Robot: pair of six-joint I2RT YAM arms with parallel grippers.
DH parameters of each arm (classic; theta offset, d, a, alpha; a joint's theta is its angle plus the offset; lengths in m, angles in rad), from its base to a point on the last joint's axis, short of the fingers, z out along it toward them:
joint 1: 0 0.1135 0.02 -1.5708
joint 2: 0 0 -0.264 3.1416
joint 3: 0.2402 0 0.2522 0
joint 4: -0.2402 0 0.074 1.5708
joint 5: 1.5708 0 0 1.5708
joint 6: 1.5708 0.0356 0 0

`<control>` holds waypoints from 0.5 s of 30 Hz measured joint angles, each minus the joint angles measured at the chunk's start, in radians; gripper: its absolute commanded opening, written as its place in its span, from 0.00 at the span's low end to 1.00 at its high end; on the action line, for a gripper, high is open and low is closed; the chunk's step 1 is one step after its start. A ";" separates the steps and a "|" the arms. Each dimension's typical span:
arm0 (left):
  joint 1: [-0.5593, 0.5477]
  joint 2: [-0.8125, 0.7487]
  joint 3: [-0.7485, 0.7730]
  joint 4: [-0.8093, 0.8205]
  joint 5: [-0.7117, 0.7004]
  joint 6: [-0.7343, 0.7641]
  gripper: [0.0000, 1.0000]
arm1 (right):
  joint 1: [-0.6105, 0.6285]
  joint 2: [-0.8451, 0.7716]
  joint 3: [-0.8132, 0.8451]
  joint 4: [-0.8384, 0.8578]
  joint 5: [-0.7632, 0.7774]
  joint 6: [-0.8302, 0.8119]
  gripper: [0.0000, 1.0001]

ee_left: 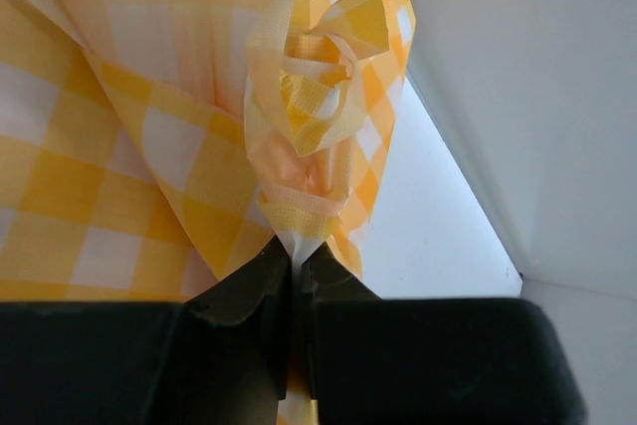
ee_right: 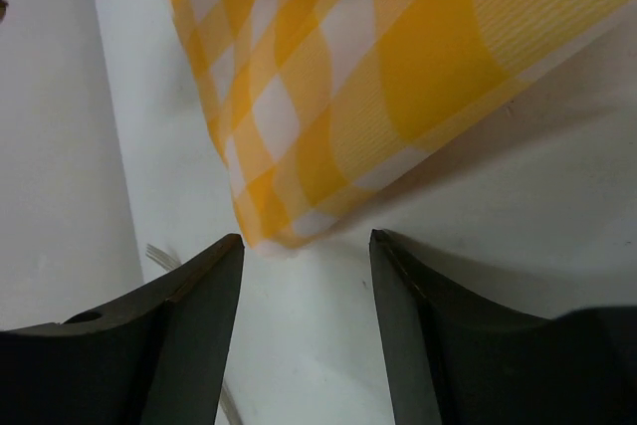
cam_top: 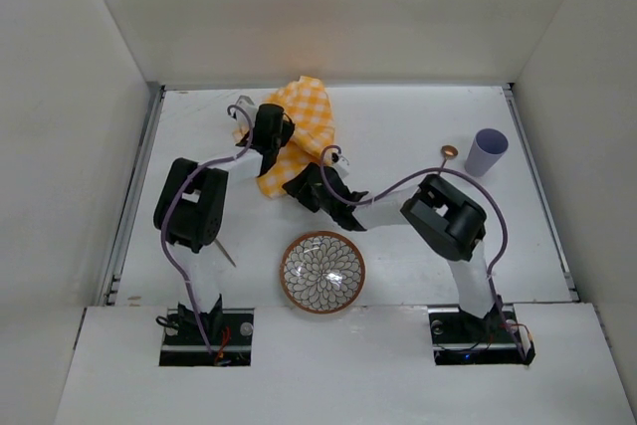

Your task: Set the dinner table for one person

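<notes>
The dinner table [cam_top: 418, 126] is a plain white top. A yellow-and-white checked cloth [cam_top: 311, 111] lies bunched at its back middle. My left gripper [cam_top: 269, 146] is shut on a gathered fold of the cloth; in the left wrist view [ee_left: 296, 256] the cloth [ee_left: 149, 146] rises crumpled from between the closed jaws. My right gripper [cam_top: 302, 186] is open and empty at the cloth's near corner. In the right wrist view [ee_right: 306, 246] that corner [ee_right: 328, 77] hangs just ahead of the two fingertips, above the bare table [ee_right: 478, 176].
A round plate with a petal pattern [cam_top: 321, 272] sits near the front middle. A lilac cup [cam_top: 487, 152] and a small brown round thing [cam_top: 449, 152] stand at the right. A thin utensil [cam_top: 227, 252] lies by the left arm. Fork tines [ee_right: 159, 256] show left of my right gripper.
</notes>
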 measured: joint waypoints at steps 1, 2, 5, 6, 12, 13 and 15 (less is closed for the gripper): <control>0.005 -0.003 -0.007 0.003 0.005 -0.005 0.04 | 0.002 0.010 0.012 -0.004 0.010 0.019 0.58; 0.009 -0.009 -0.016 0.004 0.009 -0.011 0.04 | 0.003 0.018 0.023 -0.008 0.019 0.039 0.58; 0.013 -0.039 -0.054 0.014 0.019 -0.031 0.03 | 0.006 0.030 0.044 -0.026 0.042 0.075 0.51; 0.013 -0.055 -0.072 0.018 0.022 -0.038 0.03 | 0.008 0.035 0.053 -0.038 0.052 0.085 0.48; -0.011 -0.185 -0.179 0.016 0.025 -0.073 0.03 | 0.018 0.052 0.082 -0.089 0.094 0.130 0.33; -0.020 -0.204 -0.185 0.017 0.027 -0.079 0.03 | 0.021 0.052 0.082 -0.093 0.099 0.135 0.28; -0.035 -0.230 -0.188 0.019 0.036 -0.088 0.03 | 0.023 0.052 0.081 -0.106 0.106 0.148 0.18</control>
